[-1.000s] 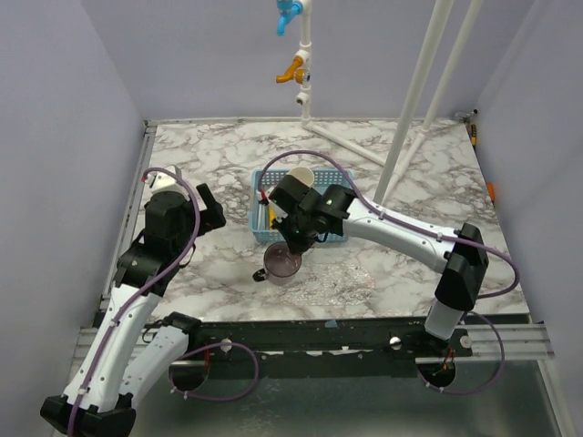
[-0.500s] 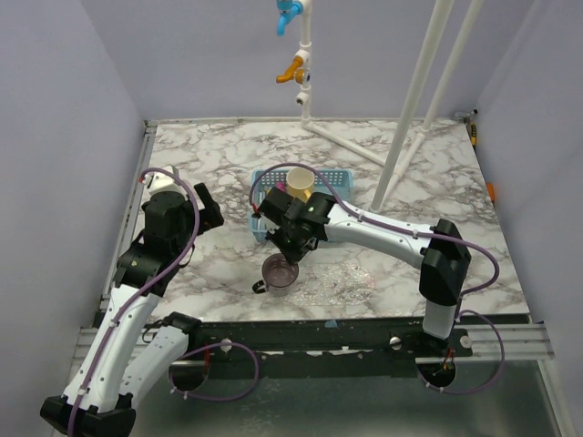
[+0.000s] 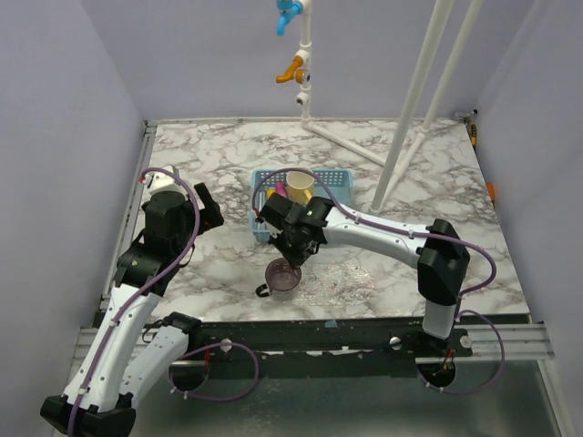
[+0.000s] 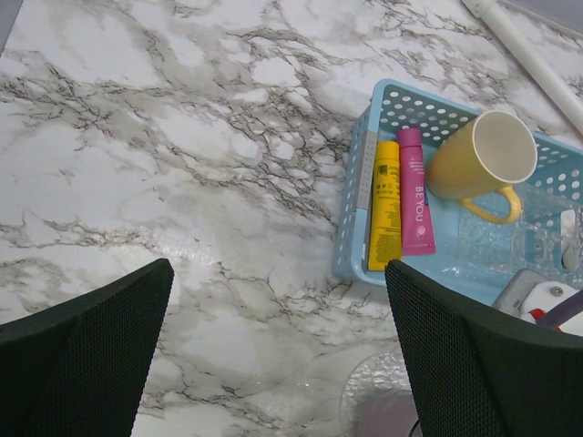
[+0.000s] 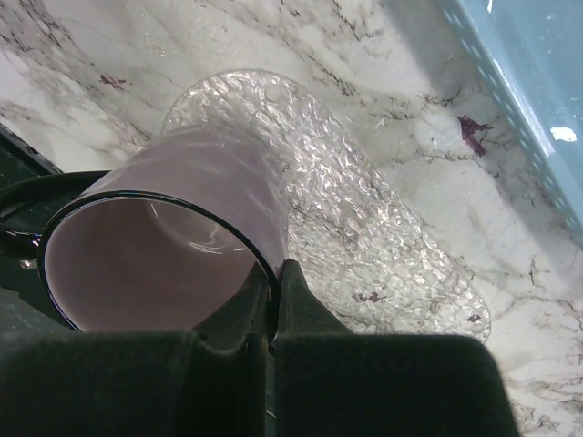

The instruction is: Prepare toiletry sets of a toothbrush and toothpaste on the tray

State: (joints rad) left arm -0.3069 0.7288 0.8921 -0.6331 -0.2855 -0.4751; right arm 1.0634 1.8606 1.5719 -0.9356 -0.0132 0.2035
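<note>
**Right tool pinching mug rim over tray; toothpaste not yet moved**

Right tool (image 5: 273, 291): fingers pressed together on the rim of the purple mug (image 5: 155, 264), wall caught between them. The mug sits over one end of the clear tray (image 5: 383, 246). I cannot tell whether its base is resting on the tray or hanging just above it.

Left tool (image 4: 278, 341): fingers wide apart, nothing between them, hovering over the bare surface (image 4: 182, 137) beside the blue basket (image 4: 351, 228).

The yellow tube (image 4: 385, 205) and pink tube (image 4: 415, 191) lie side by side in the basket, next to the yellow mug (image 4: 478, 164).

Risks:
- A rim-only pinch is thin, so the mug may pivot or slip.
- If the mug is released half on the tray lip, it could tip.
- The light tray may skid if nudged.

Versus one second ago: the purple mug has shifted toward the near edge. The right arm has lowered slightly and uncovered more of the yellow mug. The left arm is unchanged.
</note>
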